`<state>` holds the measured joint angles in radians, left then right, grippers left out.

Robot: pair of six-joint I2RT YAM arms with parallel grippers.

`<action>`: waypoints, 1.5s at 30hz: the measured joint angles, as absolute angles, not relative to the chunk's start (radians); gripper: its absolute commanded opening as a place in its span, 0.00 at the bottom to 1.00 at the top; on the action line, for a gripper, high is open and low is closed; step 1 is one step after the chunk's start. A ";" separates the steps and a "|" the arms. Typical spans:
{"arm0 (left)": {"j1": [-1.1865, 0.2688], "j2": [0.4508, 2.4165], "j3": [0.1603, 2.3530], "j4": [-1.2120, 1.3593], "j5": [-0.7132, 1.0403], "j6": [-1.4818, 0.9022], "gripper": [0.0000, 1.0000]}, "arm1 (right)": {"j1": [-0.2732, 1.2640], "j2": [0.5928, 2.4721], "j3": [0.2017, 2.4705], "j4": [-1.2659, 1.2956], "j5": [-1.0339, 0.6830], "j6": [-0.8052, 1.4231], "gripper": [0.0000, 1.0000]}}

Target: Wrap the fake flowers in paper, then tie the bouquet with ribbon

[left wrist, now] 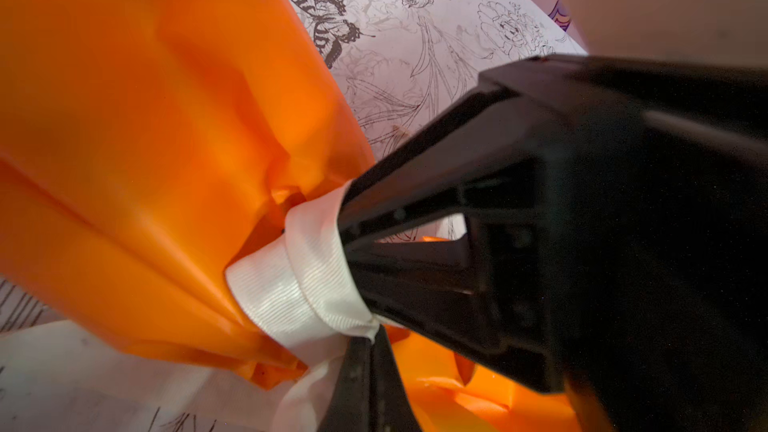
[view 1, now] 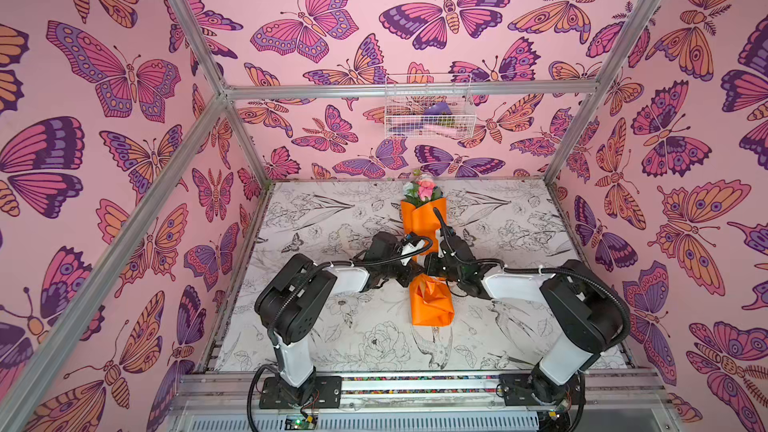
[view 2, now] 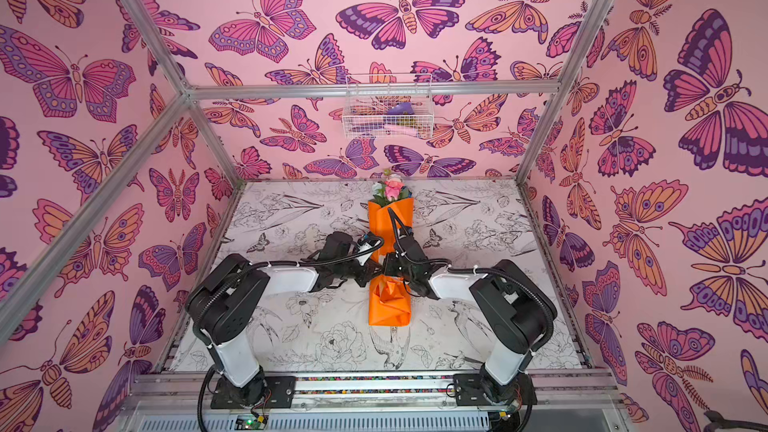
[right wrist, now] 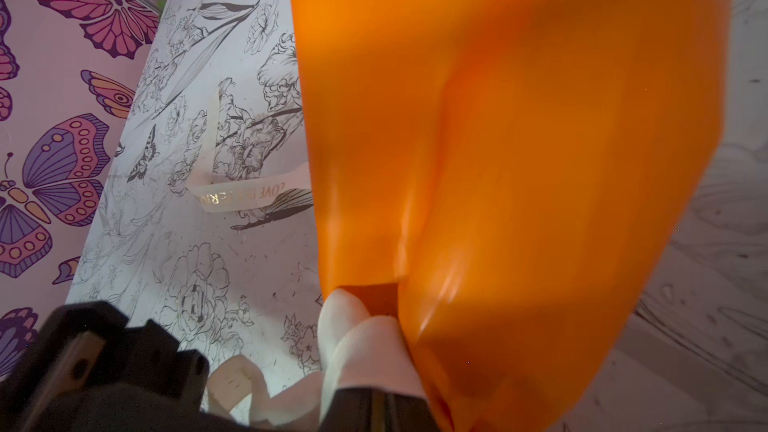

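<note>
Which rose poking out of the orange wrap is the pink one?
The pink rose in the middle of the cluster; the white rose sits on its left in both top views.

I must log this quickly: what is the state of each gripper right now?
Left gripper: shut on the ribbon.
Right gripper: at the ribbon too; nearly shut; whether it is starting to open cannot be told.

Top views overlook the table (view 1: 332,222); wrist views hug the bouquet (left wrist: 145,118).
</note>
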<state>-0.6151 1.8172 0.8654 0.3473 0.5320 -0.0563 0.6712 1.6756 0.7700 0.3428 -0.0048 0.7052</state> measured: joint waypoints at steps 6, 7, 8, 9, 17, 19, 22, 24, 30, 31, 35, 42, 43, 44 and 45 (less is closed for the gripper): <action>-0.616 1.823 0.865 0.347 0.530 -0.059 0.00 | 0.671 1.569 0.745 0.258 0.001 0.702 0.18; -0.616 1.824 0.865 0.347 0.530 -0.059 0.00 | 0.671 1.549 0.743 0.242 0.003 0.702 0.17; -0.616 1.824 0.865 0.347 0.530 -0.059 0.00 | 0.671 1.533 0.740 0.229 0.005 0.702 0.17; -0.616 1.824 0.865 0.347 0.530 -0.059 0.00 | 0.671 1.516 0.739 0.214 0.007 0.702 0.17; -0.616 1.824 0.850 0.374 0.533 -0.061 0.00 | 0.671 1.465 0.756 0.118 -0.004 0.696 0.17; -0.616 1.824 0.845 0.384 0.537 -0.061 0.00 | 0.671 1.465 0.771 0.104 -0.018 0.696 0.17; -0.616 1.824 0.840 0.395 0.553 -0.056 0.00 | 0.671 1.468 0.798 0.093 -0.035 0.696 0.17; -0.617 1.824 0.837 0.396 0.561 -0.049 0.00 | 0.671 1.472 0.814 0.091 -0.046 0.696 0.16; -0.622 1.824 0.835 0.397 0.577 -0.030 0.00 | 0.671 1.481 0.853 0.083 -0.062 0.696 0.13; -0.622 1.824 0.835 0.397 0.577 -0.028 0.00 | 0.671 1.485 0.860 0.080 -0.062 0.696 0.13; -0.622 1.824 0.835 0.397 0.580 -0.026 0.00 | 0.671 1.520 0.903 0.046 -0.062 0.705 0.13; -0.622 1.827 0.835 0.397 0.581 -0.019 0.00 | 0.671 1.586 0.921 0.018 -0.094 0.711 0.13; -0.622 1.829 0.835 0.398 0.583 -0.018 0.00 | 0.671 1.594 0.921 0.014 -0.098 0.711 0.14; -0.622 1.830 0.835 0.398 0.583 -0.017 0.00 | 0.671 1.603 0.921 0.006 -0.099 0.711 0.14; -0.622 1.831 0.835 0.399 0.584 -0.016 0.00 | 0.671 1.609 0.921 -0.002 -0.100 0.711 0.14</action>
